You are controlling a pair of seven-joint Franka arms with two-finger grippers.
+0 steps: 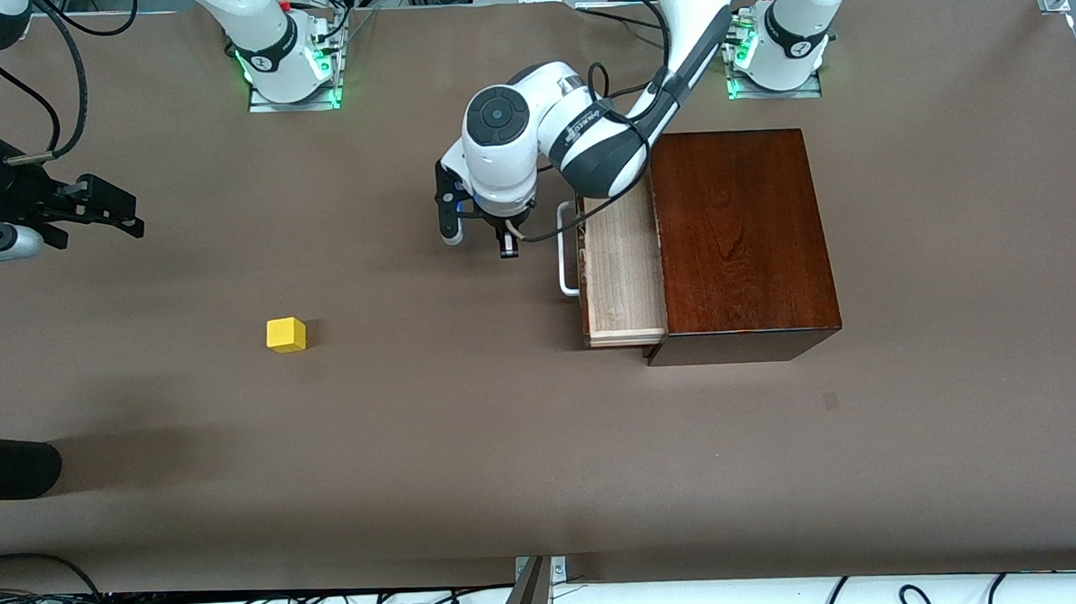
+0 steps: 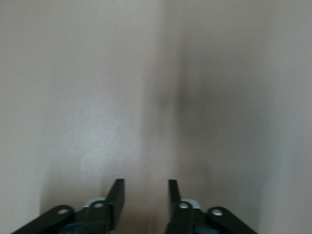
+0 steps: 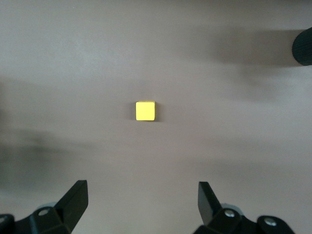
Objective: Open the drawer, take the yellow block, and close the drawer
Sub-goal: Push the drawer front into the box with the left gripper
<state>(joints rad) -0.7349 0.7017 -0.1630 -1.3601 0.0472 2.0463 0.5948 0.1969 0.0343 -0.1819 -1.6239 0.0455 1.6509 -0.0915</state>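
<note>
Fingers: left gripper [image 1: 479, 239] part-closed, empty | right gripper [image 3: 143, 195] wide apart | drawer [image 1: 623, 271] handle faces right arm's end

Drawer [image 1: 623, 271] open; yellow block [image 1: 286, 335] on table.

The counter [image 1: 544, 447] was a flat, matte brown, and the yellow block [image 1: 286, 335] on it was a plain bright yellow with no markings. The wooden box [image 1: 740, 239] was a glossy dark reddish-brown with visible grain, while the drawer [image 1: 623, 271] showed pale bare wood inside and carried a white bar handle [image 1: 566, 251]. Both arms were white with dark grey joints, and the left end effector [image 1: 479, 239] and right end effector [image 1: 98, 208] were black.
</note>
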